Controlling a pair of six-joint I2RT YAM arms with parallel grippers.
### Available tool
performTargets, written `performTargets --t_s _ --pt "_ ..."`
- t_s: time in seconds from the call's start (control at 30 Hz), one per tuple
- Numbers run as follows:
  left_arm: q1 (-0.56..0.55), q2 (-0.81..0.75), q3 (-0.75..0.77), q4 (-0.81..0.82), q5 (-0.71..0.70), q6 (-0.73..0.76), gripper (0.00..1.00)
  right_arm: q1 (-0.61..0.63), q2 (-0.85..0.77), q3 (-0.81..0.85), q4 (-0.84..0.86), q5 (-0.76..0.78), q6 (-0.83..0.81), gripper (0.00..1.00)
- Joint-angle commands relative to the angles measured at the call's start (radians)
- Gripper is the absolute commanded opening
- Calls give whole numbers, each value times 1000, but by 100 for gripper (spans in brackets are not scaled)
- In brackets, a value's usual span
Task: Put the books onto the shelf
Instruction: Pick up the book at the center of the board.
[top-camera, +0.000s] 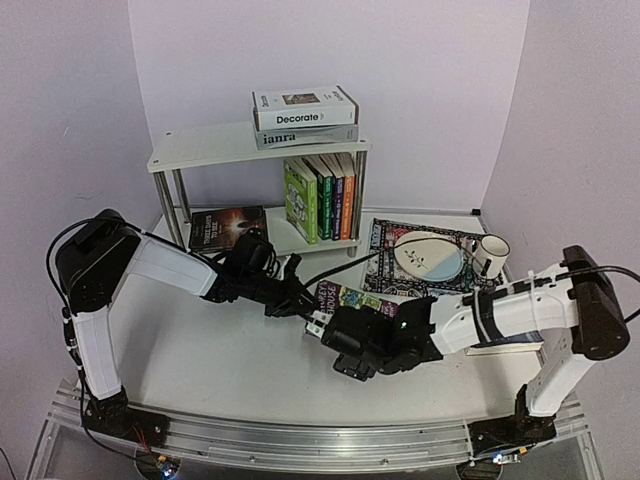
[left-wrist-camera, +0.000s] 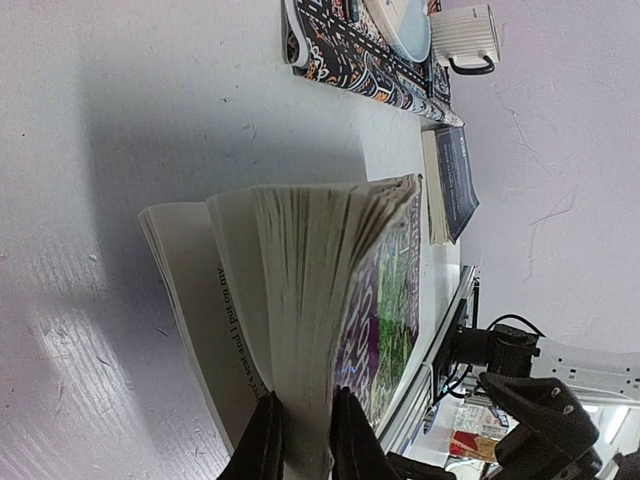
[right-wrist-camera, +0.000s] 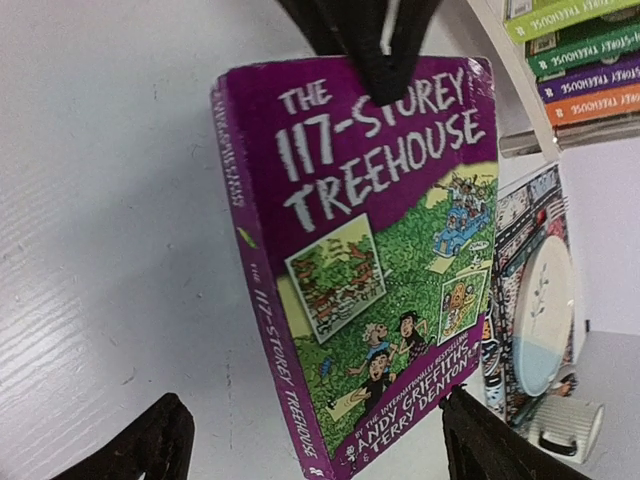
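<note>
A purple "117-Storey Treehouse" book (right-wrist-camera: 370, 250) hangs tilted just above the table in front of the shelf (top-camera: 200, 155). My left gripper (left-wrist-camera: 303, 440) is shut on its page edge, and in the right wrist view its black fingers (right-wrist-camera: 365, 40) pinch the book's top. My right gripper (right-wrist-camera: 320, 450) stands open and wide, one finger on each side of the book's lower end; the right finger is at the book's corner and the left one is well off the spine. From above the book (top-camera: 345, 297) sits between both grippers. More books stand upright on the lower tier (top-camera: 322, 198), and two lie on top (top-camera: 305, 115).
A dark book (top-camera: 228, 228) lies flat on the shelf's lower tier. A patterned placemat (top-camera: 385, 240) with a plate (top-camera: 428, 255) and a mug (top-camera: 492, 252) lies to the right. A navy book (left-wrist-camera: 455, 175) rests on the table under the right arm.
</note>
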Motion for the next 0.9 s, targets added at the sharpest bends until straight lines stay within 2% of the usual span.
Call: performTargets --t_s 0.0,0.33,0.87 --pt "7 -57 18 58 63 -15 0 45 76 50 -60 250 -68 85" --pt "12 -59 19 58 67 -21 0 84 274 87 -26 446 -73 76" --pt "22 -65 10 57 82 -26 0 107 340 30 13 564 -49 63"
